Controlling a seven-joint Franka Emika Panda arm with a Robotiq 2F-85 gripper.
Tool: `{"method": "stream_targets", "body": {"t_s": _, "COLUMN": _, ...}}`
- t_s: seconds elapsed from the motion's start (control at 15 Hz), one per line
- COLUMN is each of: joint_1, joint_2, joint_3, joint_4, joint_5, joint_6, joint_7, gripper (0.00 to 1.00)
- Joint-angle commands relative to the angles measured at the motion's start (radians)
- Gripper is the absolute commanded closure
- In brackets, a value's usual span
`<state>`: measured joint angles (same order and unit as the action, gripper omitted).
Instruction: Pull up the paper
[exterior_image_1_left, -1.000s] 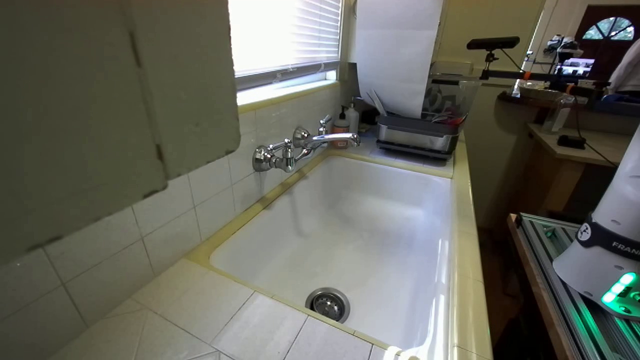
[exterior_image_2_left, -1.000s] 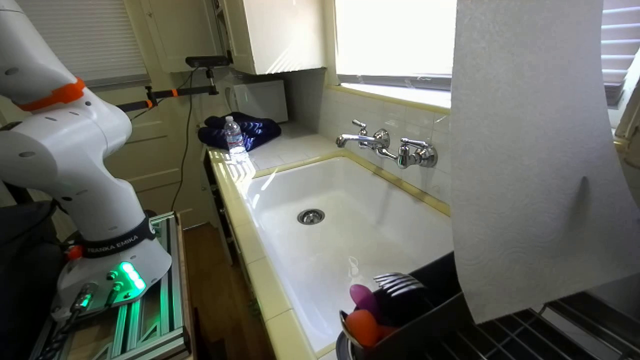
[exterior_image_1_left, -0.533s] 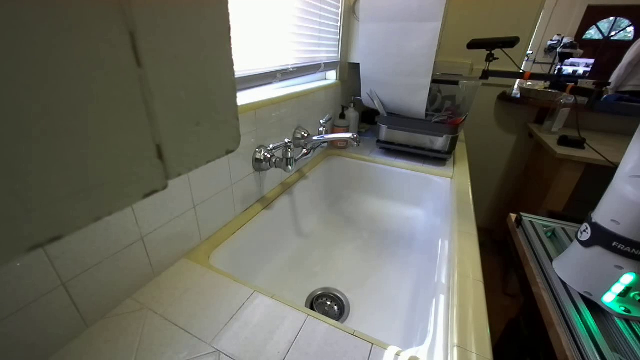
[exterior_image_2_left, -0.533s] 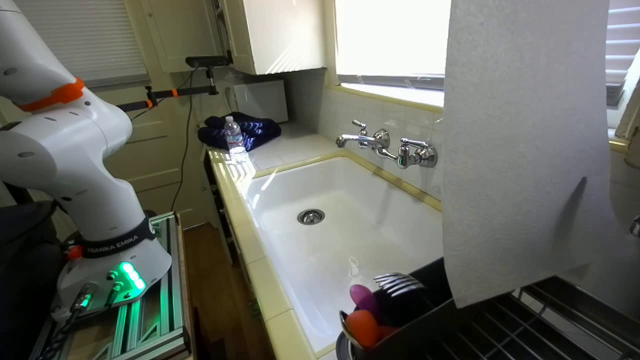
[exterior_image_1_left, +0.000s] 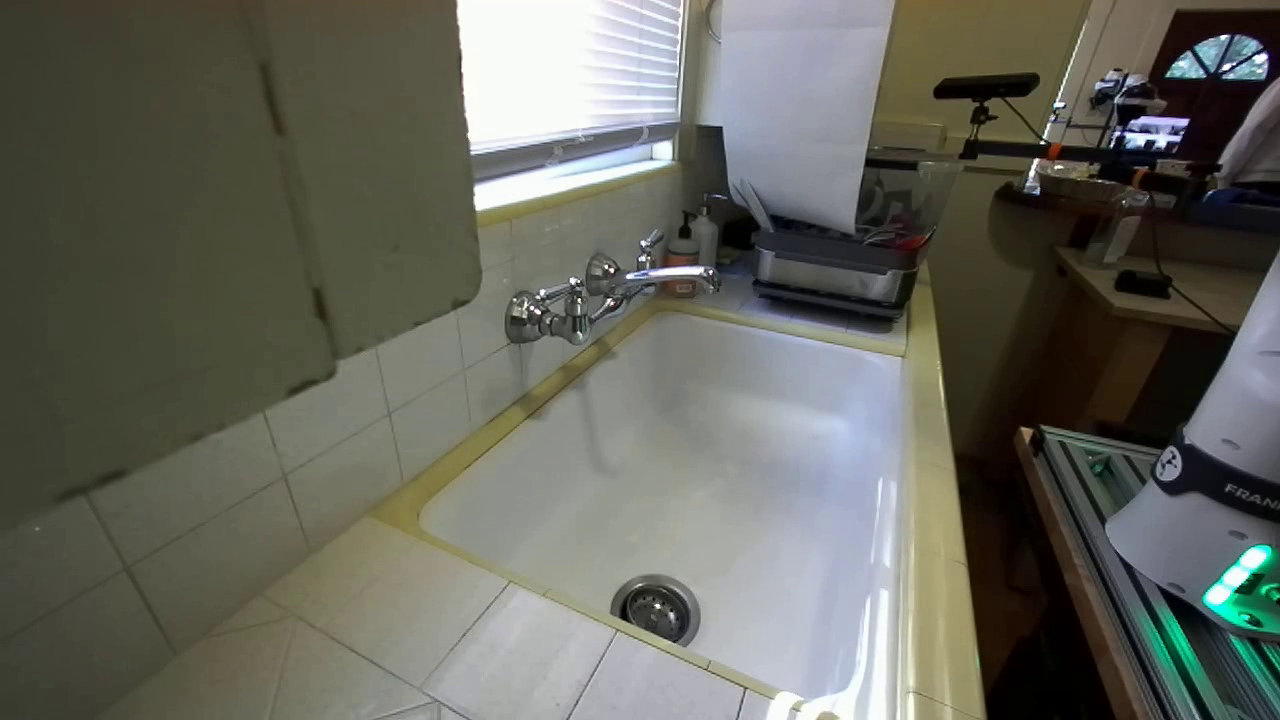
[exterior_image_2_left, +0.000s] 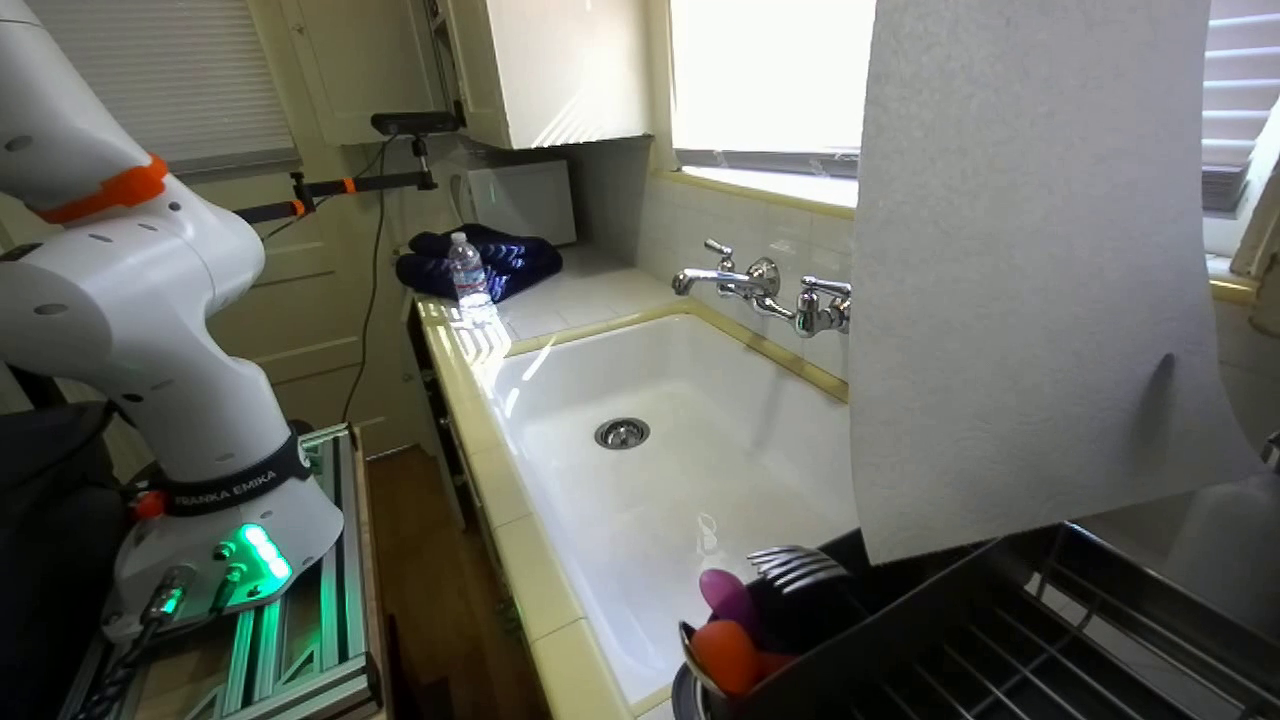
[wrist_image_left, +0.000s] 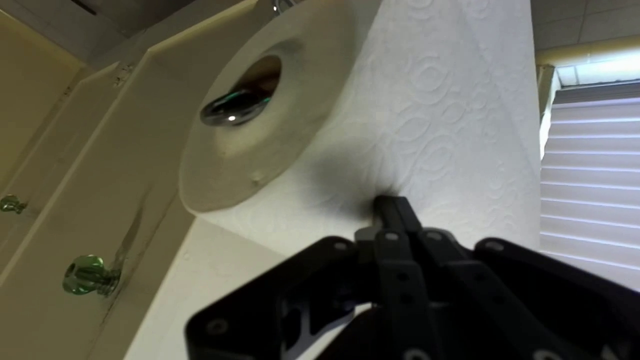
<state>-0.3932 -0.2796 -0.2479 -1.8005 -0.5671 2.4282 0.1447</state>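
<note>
The white paper hangs as a long sheet in both exterior views (exterior_image_1_left: 800, 110) (exterior_image_2_left: 1020, 300). Its lower edge is slightly tilted and stands just above the dish rack. In the wrist view, the embossed paper (wrist_image_left: 465, 115) is wound on a roll, whose end (wrist_image_left: 310, 95) faces the camera with a chrome holder tip (wrist_image_left: 235, 107) in its core. My gripper (wrist_image_left: 392, 199) is shut, both fingers together, tips pressed against the roll's side. Small creases and a dark shadow spread from that contact. No paper shows between the fingers. Neither exterior view includes the gripper.
Below the sheet stands a dish rack (exterior_image_2_left: 1150, 580) with a fork (exterior_image_2_left: 800, 565) and colourful utensils. Beside it are the white sink (exterior_image_1_left: 740, 480) and chrome faucet (exterior_image_1_left: 650, 278). Cabinet doors with a green glass knob (wrist_image_left: 87, 275) lie left of the roll in the wrist view.
The sheet's lower edge has risen, baring more of the rack. The sheet has also swung sideways, covering part of the faucet in an exterior view. The visible arm links look unchanged.
</note>
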Motion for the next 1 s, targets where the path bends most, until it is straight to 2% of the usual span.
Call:
{"method": "stream_targets", "body": {"t_s": 0.0, "joint_1": -0.022, "joint_2": -0.005, "joint_3": -0.024, "joint_4": 0.012, "joint_5": -0.003, "joint_6": 0.009, "joint_7": 0.017, "gripper": 1.00}}
{"method": "stream_targets", "body": {"t_s": 0.47, "joint_1": -0.045, "joint_2": -0.010, "joint_3": -0.044, "joint_4": 0.028, "joint_5": -0.009, "joint_6": 0.024, "joint_7": 0.038, "gripper": 1.00}}
{"method": "stream_targets", "body": {"t_s": 0.67, "joint_1": -0.034, "joint_2": -0.042, "joint_3": -0.022, "joint_4": 0.016, "joint_5": -0.011, "joint_6": 0.034, "joint_7": 0.042, "gripper": 1.00}}
{"method": "stream_targets", "body": {"t_s": 0.93, "joint_1": -0.006, "joint_2": -0.091, "joint_3": 0.039, "joint_4": -0.024, "joint_5": -0.024, "joint_6": 0.050, "joint_7": 0.036, "gripper": 1.00}}
